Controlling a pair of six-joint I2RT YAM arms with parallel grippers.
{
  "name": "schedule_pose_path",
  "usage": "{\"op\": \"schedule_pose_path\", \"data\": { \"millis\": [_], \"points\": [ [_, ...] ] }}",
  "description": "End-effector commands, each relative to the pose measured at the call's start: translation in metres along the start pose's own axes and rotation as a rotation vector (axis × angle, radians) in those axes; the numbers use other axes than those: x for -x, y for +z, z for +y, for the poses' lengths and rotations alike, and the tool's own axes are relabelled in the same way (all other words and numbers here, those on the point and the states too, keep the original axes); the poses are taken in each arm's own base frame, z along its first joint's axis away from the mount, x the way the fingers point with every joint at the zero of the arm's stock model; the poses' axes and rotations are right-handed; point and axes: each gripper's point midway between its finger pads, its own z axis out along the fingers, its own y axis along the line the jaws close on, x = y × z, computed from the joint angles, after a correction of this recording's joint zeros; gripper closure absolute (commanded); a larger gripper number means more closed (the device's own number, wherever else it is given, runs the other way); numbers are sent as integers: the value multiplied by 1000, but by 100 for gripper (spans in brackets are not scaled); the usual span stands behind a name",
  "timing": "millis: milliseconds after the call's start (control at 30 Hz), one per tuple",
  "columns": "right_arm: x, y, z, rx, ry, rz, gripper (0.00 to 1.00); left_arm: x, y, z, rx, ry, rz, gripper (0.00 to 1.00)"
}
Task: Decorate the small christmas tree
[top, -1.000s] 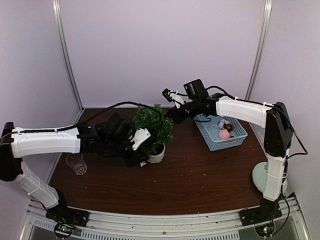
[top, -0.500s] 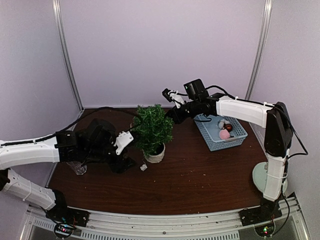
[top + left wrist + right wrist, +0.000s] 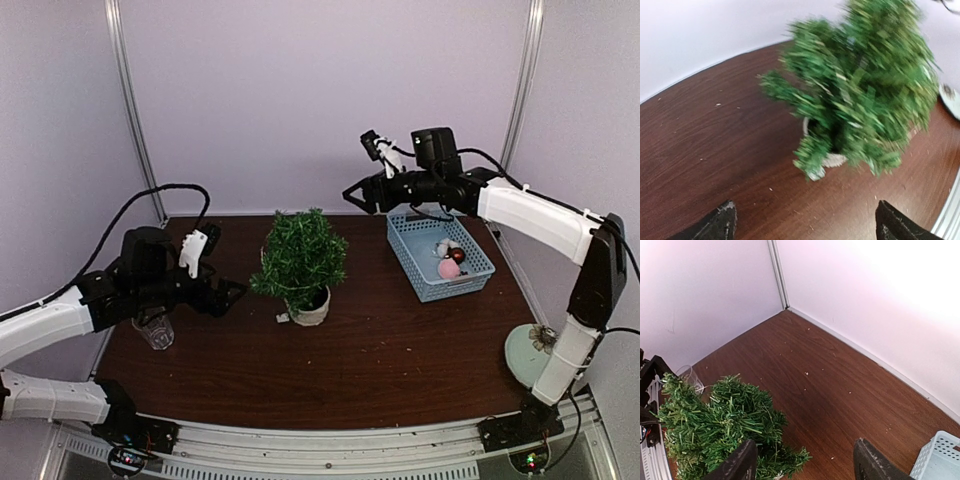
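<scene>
While both arms are hanging clear of it, the small bushy dark-green artificial christmas tree [image 3: 300, 255] is standing upright in its little white round pot [image 3: 314, 309] on the dark brown wooden tabletop [image 3: 390, 360], a bit left of centre, touching neither gripper. Left gripper [image 3: 232, 290] is hovering low over the table just left of the tree and pointing at it. In its wrist view the two black fingertips [image 3: 720, 225] are spread wide with only bare wood between them, so it's released and carrying nothing; the tree is showing blurred there. Right gripper [image 3: 357, 195] is hanging high, above and to the right of the treetop. Its fingers [image 3: 742, 462] are also spread apart and empty, and its camera is looking down on the treetop and the back corner of the table. Light-blue plastic lattice basket [image 3: 405, 255] is sitting right of the tree, apart from it, holding a pink ball [image 3: 447, 268], a dark red ball [image 3: 458, 255] and a pale one [image 3: 443, 245]. Clear drinking glass [image 3: 152, 328] is standing near the left table edge beneath the left forearm. Small white scrap [image 3: 283, 318] is lying just beside the pot. Pale round disc [image 3: 522, 352] is sitting at the right edge by the right arm.
</scene>
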Motion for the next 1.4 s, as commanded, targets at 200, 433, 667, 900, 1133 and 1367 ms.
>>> {"op": "schedule_pose_path", "data": {
  "millis": [200,433,667,900,1133,1367],
  "points": [
    [-71,-72,-110,-370,199,156,37,35,18,55,76,-216,-78,3],
    [-163,-123,-188,-679,315,407,46,35,36,58,67,-209,-43,2],
    [-224,-131,-225,-758,409,540,51,31,42,62,85,-212,-23,3],
    [-255,-119,-232,-749,455,613,50,30,42,64,97,-212,-20,3],
    [-251,-114,-248,-779,466,561,50,32,44,64,92,-211,-26,3],
    [-247,-112,-275,-868,455,523,51,34,46,64,89,-214,-28,3]
  ]
}}
